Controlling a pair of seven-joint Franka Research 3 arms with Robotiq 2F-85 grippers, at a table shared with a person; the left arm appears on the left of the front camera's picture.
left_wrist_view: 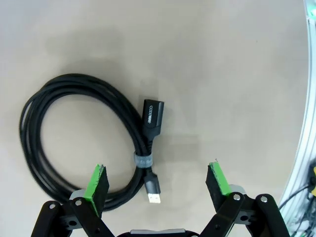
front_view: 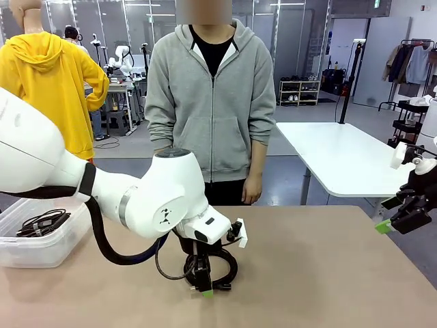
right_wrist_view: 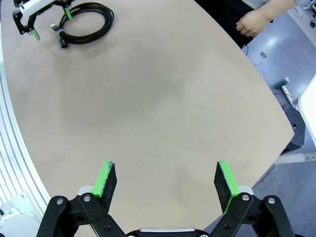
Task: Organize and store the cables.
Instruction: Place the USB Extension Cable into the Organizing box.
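A: Left gripper (left_wrist_view: 157,186), lower frame centre: jaws apart over the coiled black cable (left_wrist_view: 74,143) on the tan worktop (left_wrist_view: 222,74).

B: Pick-up step; next, straddle the tied strands. Right gripper (right_wrist_view: 166,185) also apart.

Black cable (left_wrist_view: 74,143) — tan table (left_wrist_view: 197,59) — green-padded black hand (left_wrist_view: 157,190).

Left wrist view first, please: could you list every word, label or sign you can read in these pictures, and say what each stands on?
None can be read for certain.
Grey tie around the coiled cable: small print, too blurred to read.
Socket plug of that cable: a pale mark, too small to read.
Green hanging sign at the ceiling, front view: too small to read.
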